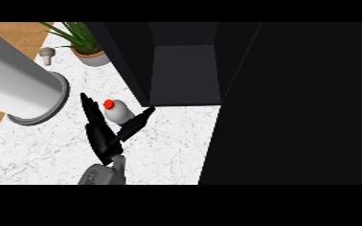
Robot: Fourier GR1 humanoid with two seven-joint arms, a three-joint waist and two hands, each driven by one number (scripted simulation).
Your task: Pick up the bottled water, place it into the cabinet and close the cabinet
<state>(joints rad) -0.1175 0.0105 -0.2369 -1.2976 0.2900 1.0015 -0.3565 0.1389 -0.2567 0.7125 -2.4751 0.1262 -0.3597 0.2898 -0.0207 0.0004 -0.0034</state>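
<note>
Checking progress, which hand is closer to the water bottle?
Left. The left hand sits round the water bottle, fingers either side. The right hand is not in view.

One bottle [117, 111], one cabinet [185, 74], one potted plant [83, 42], one cylinder [28, 88], one robot hand [106, 136].

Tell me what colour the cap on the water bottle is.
Red. The cap tops the pale bottle, seen in the head view between the hand's fingers and thumb.

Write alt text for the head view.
A black hand brackets a red-capped water bottle on the white marble counter, before an open dark cabinet. A grey cylinder and potted plant sit behind.
</note>
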